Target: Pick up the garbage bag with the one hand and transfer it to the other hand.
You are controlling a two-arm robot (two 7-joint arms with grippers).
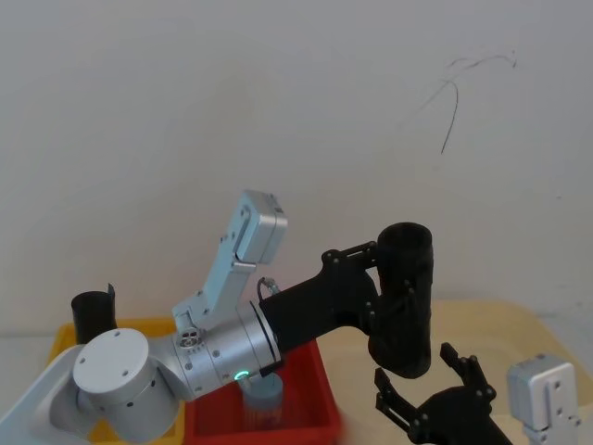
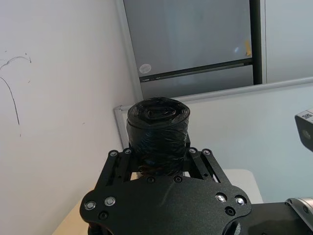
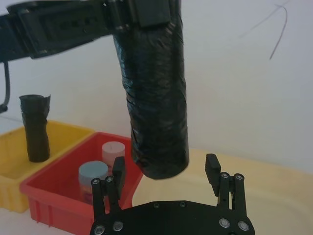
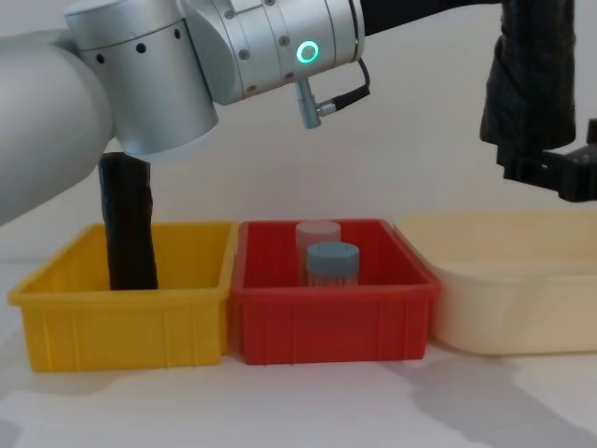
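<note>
The garbage bag (image 1: pixel 406 297), a tight black crinkled roll with a flat top, hangs upright in the air above the table. My left gripper (image 1: pixel 391 273) is shut on its upper half, and the left wrist view shows the fingers (image 2: pixel 122 164) clamping the garbage bag (image 2: pixel 157 132) from both sides. Just below, my right gripper (image 1: pixel 426 375) stands open. In the right wrist view its fingertips (image 3: pixel 211 164) flank the lower end of the garbage bag (image 3: pixel 155 98) without touching it. The chest view shows the garbage bag (image 4: pixel 530 84) at the upper right.
A second black roll (image 4: pixel 129 224) with a loose corner stands in the yellow bin (image 4: pixel 121 322) on the left. The red bin (image 4: pixel 326 317) in the middle holds two capped bottles (image 4: pixel 331 261). A cream tray (image 4: pixel 504 299) sits to the right.
</note>
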